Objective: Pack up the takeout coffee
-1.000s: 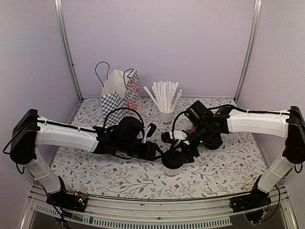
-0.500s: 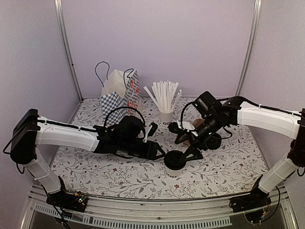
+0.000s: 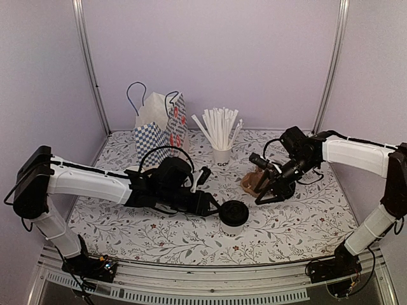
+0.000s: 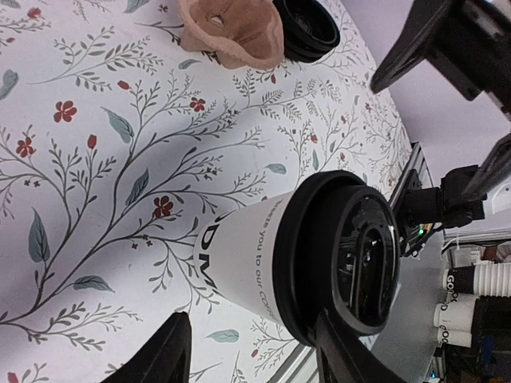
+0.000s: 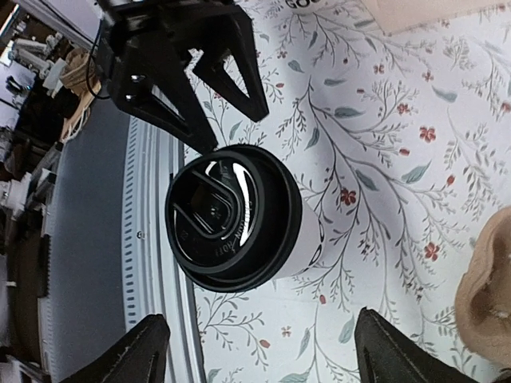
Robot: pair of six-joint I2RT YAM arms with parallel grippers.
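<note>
The takeout coffee is a white paper cup with black lettering and a black lid. It stands upright on the floral table, also seen in the left wrist view and the right wrist view. My left gripper is open and turned on its side, with the cup just past its fingertips and not gripped. My right gripper is open wide and empty, up and to the right of the cup.
A white paper bag with blue check and red print stands at the back left. A white cup of straws stands behind the coffee. A brown paper piece and black lids lie under the right arm.
My right gripper has lifted off the coffee's lid and drawn back to the right, leaving the lid on the cup. The left arm has stayed in place.
</note>
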